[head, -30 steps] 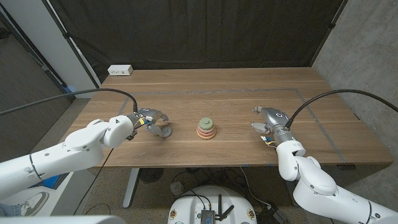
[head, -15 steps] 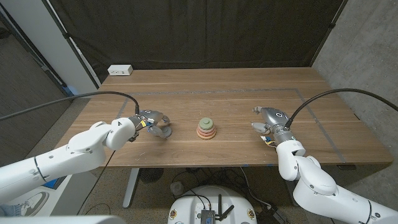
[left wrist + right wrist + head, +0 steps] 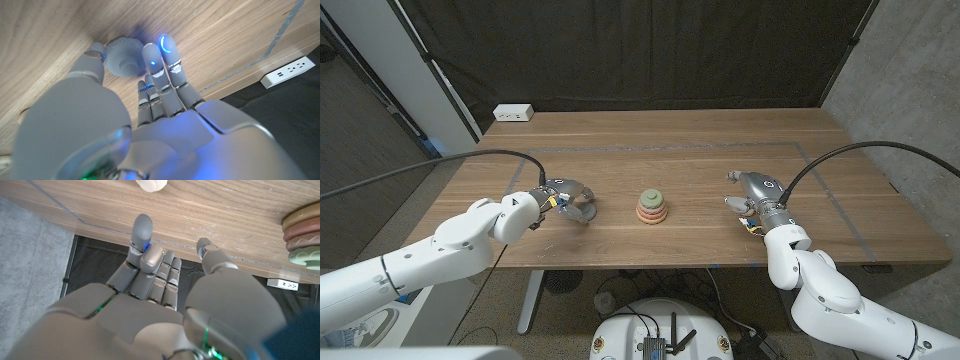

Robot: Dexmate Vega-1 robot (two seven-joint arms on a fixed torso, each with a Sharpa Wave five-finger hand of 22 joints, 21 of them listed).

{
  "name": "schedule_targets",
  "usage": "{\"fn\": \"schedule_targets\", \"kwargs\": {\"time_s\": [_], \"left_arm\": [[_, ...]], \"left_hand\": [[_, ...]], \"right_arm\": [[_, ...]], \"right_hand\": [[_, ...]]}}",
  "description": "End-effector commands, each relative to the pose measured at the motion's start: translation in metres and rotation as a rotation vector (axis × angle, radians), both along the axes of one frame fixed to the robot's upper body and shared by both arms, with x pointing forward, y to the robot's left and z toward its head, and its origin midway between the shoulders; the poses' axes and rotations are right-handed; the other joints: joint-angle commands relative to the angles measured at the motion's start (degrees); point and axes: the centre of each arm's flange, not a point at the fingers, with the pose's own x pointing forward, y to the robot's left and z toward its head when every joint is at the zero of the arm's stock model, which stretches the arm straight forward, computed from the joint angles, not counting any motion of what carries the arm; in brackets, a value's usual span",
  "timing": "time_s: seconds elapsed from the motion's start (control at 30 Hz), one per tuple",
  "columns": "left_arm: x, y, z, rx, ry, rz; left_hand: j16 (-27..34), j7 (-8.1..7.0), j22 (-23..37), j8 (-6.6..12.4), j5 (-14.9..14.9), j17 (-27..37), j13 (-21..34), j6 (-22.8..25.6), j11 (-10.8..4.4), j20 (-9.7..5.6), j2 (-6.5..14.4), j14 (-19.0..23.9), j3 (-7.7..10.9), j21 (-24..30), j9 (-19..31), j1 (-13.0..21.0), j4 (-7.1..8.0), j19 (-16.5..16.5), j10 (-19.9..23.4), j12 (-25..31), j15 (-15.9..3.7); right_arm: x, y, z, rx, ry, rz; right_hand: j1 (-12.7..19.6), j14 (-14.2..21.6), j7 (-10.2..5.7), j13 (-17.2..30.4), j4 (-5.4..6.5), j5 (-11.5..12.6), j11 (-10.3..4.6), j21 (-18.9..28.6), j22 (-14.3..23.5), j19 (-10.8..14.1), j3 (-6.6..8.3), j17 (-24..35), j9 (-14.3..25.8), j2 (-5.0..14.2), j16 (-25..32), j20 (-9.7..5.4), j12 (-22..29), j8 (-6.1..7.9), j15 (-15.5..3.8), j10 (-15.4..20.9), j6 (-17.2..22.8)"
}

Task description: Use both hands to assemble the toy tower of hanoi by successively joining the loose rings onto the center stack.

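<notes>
At table centre, stands upright: stack of rings, widest at the bottom, peg axis vertical. Just left of it, lies flat on the wood: grey ring, raised knob facing up, seen as a round disc in the left wrist view. Over that ring, curls the left robot hand, thumb on one side and fingers on the other, touching its edge; firm hold cannot be told. Well right of the stack, waits the right robot hand, holding nothing, fingers loosely apart. Near its fingertips, sits a small white piece. Compared with a second ago, reaches slightly nearer the stack: left forearm; right arm unchanged.
</notes>
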Motion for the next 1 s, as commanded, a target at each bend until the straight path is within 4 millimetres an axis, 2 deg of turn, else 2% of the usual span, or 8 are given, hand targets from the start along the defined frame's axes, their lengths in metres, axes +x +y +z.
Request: {"fn": "schedule_targets", "kwargs": {"time_s": [0.03, 0.67, 1.0], "left_arm": [[0.001, 0.0, -0.005, -0.02, -0.026, 0.004], [0.006, 0.007, -0.011, -0.055, -0.024, 0.023], [0.008, 0.005, -0.02, -0.063, 0.008, 0.013]], "left_hand": [[0.4, -0.19, 0.3, 0.58, -0.1, 0.1, 0.0, 0.7, 0.06, -7.92, 0.0, 0.6, -0.37, 0.4, 0.2, 0.5, -0.02, 0.2, 0.9, 0.3, -4.37], [0.6, -0.31, 0.3, 0.71, -0.2, 0.1, -0.5, 1.3, -0.26, -7.97, 0.1, 0.9, -0.44, 0.4, 0.1, 0.9, -0.13, 0.4, 1.6, 0.3, -4.37], [0.7, -0.44, 0.3, 0.94, -0.2, 0.0, -0.7, 2.0, -0.53, -7.94, 0.2, 1.1, -0.48, 0.5, 0.1, 1.1, -0.11, 0.5, 2.1, 0.4, -4.37]], "right_arm": [[0.003, 0.001, -0.001, -0.004, 0.01, 0.006], [0.005, 0.003, 0.0, -0.001, 0.012, 0.006], [0.004, 0.003, 0.0, 0.001, 0.009, 0.003]], "right_hand": [[-0.2, -0.4, 0.2, 0.2, 0.11, 0.1, 0.18, 0.3, 0.1, -0.2, 0.09, 0.1, 0.2, 0.45, -0.3, -4.65, 0.1, -0.07, -2.93, 0.6, 0.5], [-0.4, -0.3, 0.2, 0.3, 0.2, 0.3, 0.25, 0.3, 0.0, -0.2, 0.07, 0.1, 0.3, 0.75, -0.2, -4.65, 0.0, -0.02, -2.93, 0.7, 0.8], [-0.5, -0.3, 0.27, 0.3, 0.19, 0.3, 0.35, 0.4, 0.1, 0.0, 0.07, 0.1, 0.3, 0.95, -0.2, -4.66, 0.0, -0.08, -2.93, 0.9, 0.8]]}}
